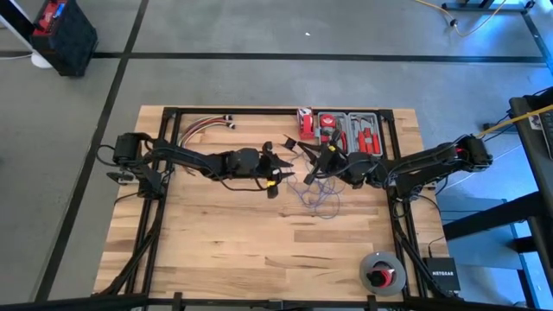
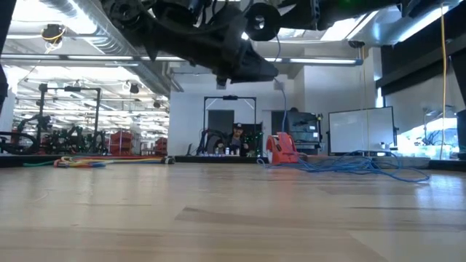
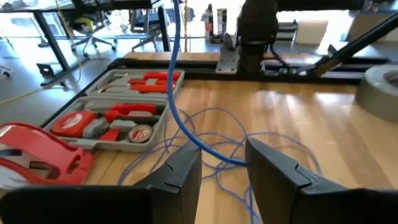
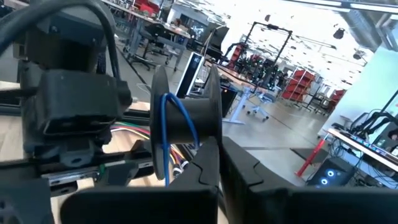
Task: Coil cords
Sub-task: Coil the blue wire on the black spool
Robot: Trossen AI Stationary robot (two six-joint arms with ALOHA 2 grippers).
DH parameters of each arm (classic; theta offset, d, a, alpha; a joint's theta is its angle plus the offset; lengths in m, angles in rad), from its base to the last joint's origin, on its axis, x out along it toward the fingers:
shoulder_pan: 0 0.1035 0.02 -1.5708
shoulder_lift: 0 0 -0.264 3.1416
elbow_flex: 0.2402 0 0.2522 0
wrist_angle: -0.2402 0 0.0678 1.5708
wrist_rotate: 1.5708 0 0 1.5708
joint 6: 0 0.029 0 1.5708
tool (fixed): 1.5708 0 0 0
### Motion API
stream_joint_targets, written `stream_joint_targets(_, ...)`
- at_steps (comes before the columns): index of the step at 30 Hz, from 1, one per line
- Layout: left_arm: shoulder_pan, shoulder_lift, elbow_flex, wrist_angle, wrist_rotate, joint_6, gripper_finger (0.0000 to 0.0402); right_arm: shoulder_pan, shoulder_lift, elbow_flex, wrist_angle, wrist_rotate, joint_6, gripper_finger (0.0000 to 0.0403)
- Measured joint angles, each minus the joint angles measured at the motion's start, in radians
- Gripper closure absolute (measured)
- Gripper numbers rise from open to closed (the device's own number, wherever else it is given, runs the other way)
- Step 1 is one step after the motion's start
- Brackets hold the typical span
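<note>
A thin blue cord lies in a loose tangle [image 1: 316, 195] on the wooden table [image 1: 225, 250], seen also in the low view [image 2: 357, 164]. One strand [image 3: 177, 106] rises from the tangle toward a black spool [image 4: 186, 118] that has a few blue turns on its core. My right gripper [image 4: 222, 165] is shut on the spool, above the table's middle [image 1: 323, 161]. My left gripper [image 1: 278, 170] is open just left of it. Its fingers [image 3: 186, 174] stand on either side of the strand, and I cannot tell whether they touch it. My right gripper pinches the lower rim of the spool's flange [image 4: 216, 138] between its two fingers. The spool is lifted clear of the table, its axis about level. The cord hangs slack from its core [image 4: 166, 146] down to the tangle.
A grey tool case with red tools [image 1: 350, 130] and a red tape dispenser [image 1: 305, 123] lie at the far edge, just behind the grippers. A bundle of coloured wires [image 1: 203, 127] lies far left. A grey tape roll [image 1: 382, 272] sits near right.
</note>
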Motion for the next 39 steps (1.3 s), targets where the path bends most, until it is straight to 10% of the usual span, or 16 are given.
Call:
stream_joint_targets(8,0.001,-0.001,0.0,-0.042,-0.014,0.077,0.0392,0.001,0.0,0.0,0.001,-0.007,0.012,0.0401)
stream_joint_targets(17,0.005,-0.222,-0.002,-0.439,-0.326,0.136,0.0398,0.069,-0.032,0.001,-0.059,-0.01,-0.012,0.04)
stream_joint_targets(27,-0.004,-0.503,-0.001,-0.545,-0.176,0.003,0.04,0.079,-0.008,0.001,-0.15,0.053,-0.028,0.0401)
stream_joint_targets(39,-0.06,-0.393,-0.001,-0.239,-0.065,-0.093,0.0401,0.005,0.077,0.002,-0.103,0.041,0.0,0.0401)
